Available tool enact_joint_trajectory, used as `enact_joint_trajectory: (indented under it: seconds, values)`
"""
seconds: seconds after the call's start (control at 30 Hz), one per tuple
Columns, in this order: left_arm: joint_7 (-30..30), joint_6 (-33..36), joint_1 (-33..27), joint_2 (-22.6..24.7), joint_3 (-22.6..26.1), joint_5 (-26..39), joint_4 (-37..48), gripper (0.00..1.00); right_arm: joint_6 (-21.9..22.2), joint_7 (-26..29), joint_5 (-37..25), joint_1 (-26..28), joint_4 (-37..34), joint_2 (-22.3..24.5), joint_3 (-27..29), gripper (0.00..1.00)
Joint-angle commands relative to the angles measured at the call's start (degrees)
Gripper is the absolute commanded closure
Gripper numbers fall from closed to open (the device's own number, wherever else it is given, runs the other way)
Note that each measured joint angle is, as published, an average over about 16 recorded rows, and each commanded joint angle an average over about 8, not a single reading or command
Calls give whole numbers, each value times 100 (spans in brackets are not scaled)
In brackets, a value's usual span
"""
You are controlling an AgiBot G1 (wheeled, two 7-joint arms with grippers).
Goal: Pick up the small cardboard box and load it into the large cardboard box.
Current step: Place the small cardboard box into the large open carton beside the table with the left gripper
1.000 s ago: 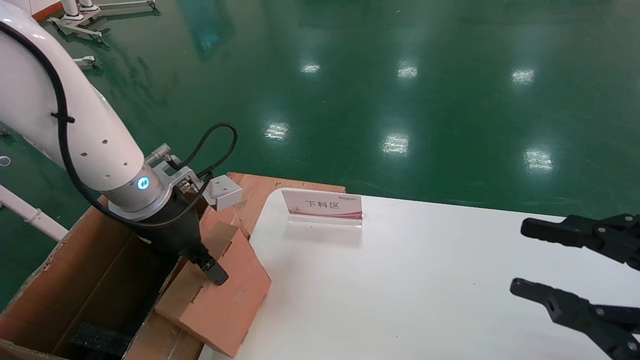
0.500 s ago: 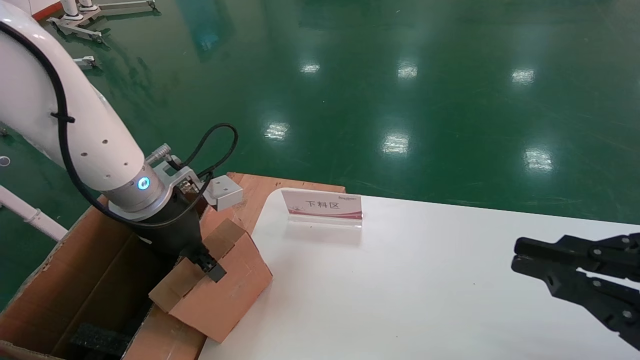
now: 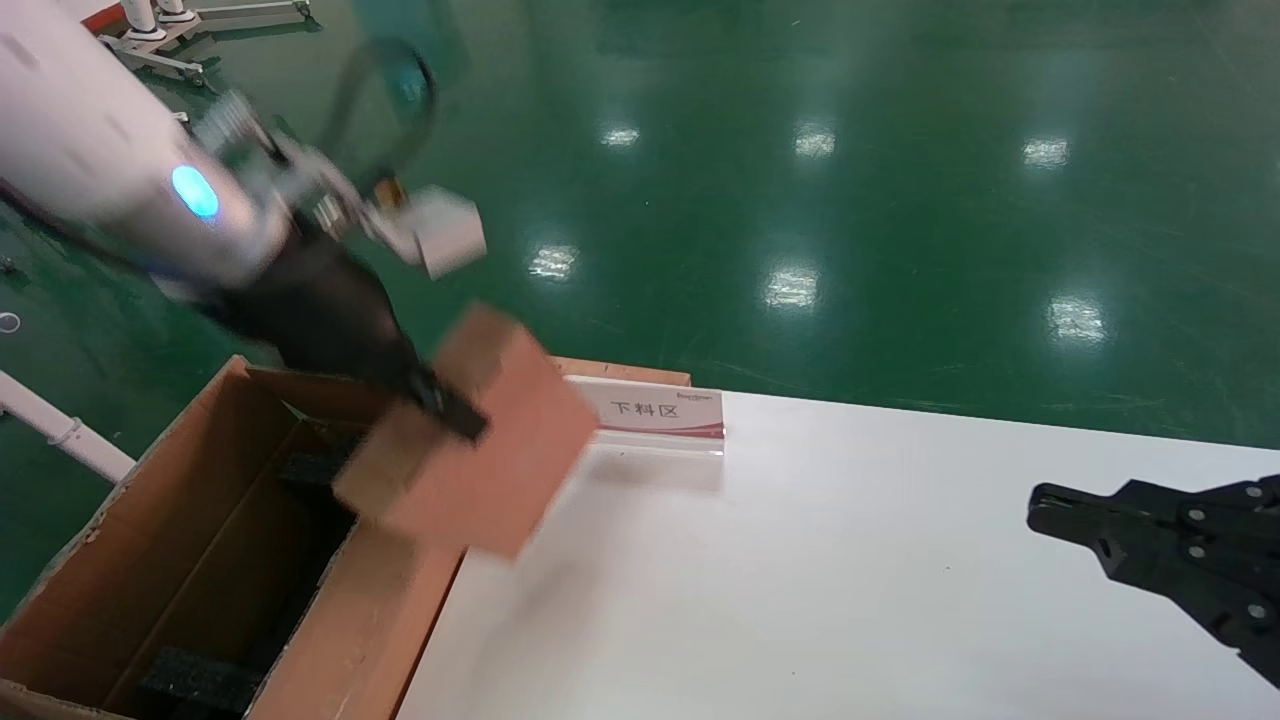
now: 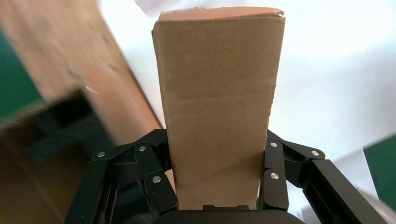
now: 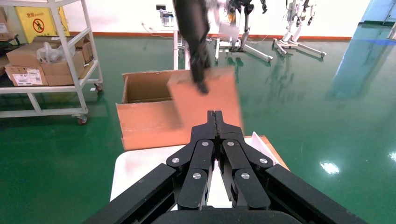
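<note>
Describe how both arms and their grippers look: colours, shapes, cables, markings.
The left arm is a glossy white rounded tube with a silver wrist ring bearing a glowing blue light, a black cable looping over it and a small white block beside it. The left gripper is black, with riveted linkage fingers. The right gripper is the same black riveted linkage design; the right arm itself is out of view.

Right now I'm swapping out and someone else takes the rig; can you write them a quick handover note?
Left end effector: shut on the small box, held in the air over the table edge beside the big box.
Right end effector: shut, holding nothing, parked over the table's right side.
Big box: open beside the table on the left, black foam on its bottom, no small box inside.
Done: small box picked up and lifted off the table.
Left: carry it over the big box's opening, lower it in, release, withdraw.
</note>
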Motion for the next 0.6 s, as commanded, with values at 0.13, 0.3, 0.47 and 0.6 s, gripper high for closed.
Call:
enact_joint_trajectory:
  seconds: [0.13,0.3,0.47,0.6]
  values:
    - [266,130,-780,1,51,55,411,100,1,-1,1,1,0,1,-2,100]
    - [750,176,-1571,4,543,33,963,100,1,-2,2,1,0,1,-4,100]
    - [1232,192,-2189,52,1336,-9,1473,100,2,-3,4,1,0,2,-6,55]
    - [1515,193,-2462,63,2113,-25,1735,100,3,-4,5,2,0,3,-7,5]
